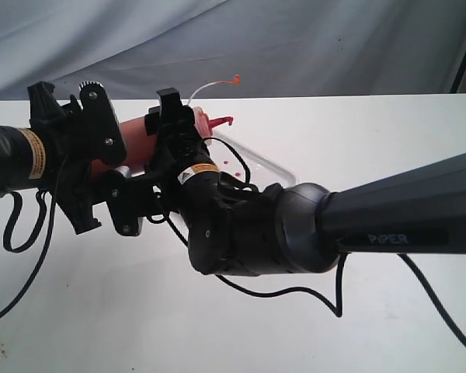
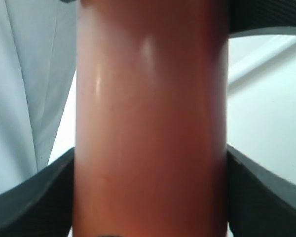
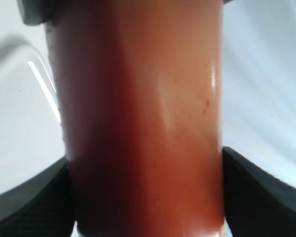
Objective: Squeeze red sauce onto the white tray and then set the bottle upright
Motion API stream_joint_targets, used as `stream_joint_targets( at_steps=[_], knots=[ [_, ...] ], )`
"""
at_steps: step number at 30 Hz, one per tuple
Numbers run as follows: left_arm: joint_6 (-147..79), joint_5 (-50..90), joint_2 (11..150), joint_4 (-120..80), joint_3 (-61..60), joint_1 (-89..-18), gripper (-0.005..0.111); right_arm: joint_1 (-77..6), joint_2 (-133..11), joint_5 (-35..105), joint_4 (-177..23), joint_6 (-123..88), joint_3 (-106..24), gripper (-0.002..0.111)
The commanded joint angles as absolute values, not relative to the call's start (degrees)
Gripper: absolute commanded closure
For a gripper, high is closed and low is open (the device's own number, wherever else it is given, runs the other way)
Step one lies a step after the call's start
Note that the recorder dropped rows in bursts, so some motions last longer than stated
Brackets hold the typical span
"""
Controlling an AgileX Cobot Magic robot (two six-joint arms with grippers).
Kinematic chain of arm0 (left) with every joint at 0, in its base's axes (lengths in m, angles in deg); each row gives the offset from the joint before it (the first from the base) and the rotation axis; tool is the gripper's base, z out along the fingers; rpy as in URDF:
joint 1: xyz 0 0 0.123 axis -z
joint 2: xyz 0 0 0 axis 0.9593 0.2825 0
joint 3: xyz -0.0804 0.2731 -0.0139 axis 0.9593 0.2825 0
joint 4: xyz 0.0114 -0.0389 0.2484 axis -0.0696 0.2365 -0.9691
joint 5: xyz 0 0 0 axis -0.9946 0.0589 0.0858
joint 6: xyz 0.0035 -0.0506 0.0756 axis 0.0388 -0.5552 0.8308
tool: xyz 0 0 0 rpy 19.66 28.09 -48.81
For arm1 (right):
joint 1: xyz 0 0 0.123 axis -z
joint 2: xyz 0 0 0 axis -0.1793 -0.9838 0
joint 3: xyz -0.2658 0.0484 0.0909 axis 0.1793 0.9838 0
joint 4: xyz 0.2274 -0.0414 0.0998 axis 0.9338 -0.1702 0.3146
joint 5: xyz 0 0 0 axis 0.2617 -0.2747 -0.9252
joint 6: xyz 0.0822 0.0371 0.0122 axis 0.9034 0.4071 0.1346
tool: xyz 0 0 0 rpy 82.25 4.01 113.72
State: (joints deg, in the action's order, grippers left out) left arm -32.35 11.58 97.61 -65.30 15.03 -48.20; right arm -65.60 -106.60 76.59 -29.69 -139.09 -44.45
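Most of the bottle [image 1: 133, 138] hides behind the left gripper [image 1: 109, 155] and the right gripper [image 1: 164, 148], the right arm [image 1: 311, 225] covers a big part of the white tray [image 1: 270, 166], and both wrist views cut off the bottle's ends.

white counter [image 1: 217, 334], plain matte top, white tray [image 1: 273, 166] flat on it toward the far side, only part showing, black cable [image 1: 295, 293] looping across the near side

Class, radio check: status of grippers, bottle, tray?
Left gripper, right gripper shut on bottle. Nozzle over white tray, red sauce drops on it. Nothing blocking.
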Motion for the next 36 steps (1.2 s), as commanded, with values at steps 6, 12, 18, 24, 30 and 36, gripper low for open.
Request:
stream_joint_targets(
  at_steps=[6, 12, 18, 24, 30, 36],
  knots=[
    [-41.10, 17.53, 98.01, -63.72, 18.04, -47.33, 0.106, -71.26, -103.45, 79.44, -40.24, -139.72, -45.98, 0.108],
    [-41.10, 21.84, 98.01, -62.87, 20.23, -47.33, 0.091, -71.52, -103.45, 79.96, -40.24, -139.72, -45.98, 0.108],
    [-42.57, 30.71, 98.01, -57.78, 20.81, -49.26, 0.067, -71.56, -103.45, 81.28, -40.03, -139.72, -44.82, 0.108],
    [-41.70, 34.65, 99.49, -57.78, 20.81, -49.67, 0.058, -71.45, -103.45, 83.08, -41.29, -139.72, -43.29, 0.108],
    [-40.38, 39.18, 108.37, -55.73, 20.81, -49.67, 0.062, -70.91, -103.45, 80.33, -41.18, -139.72, -43.00, 0.108],
    [-32.51, 45.78, 111.35, -44.61, 20.81, -49.67, 0.064, -70.83, -103.45, 77.84, -43.10, -139.72, -43.00, 0.108]
  ],
)
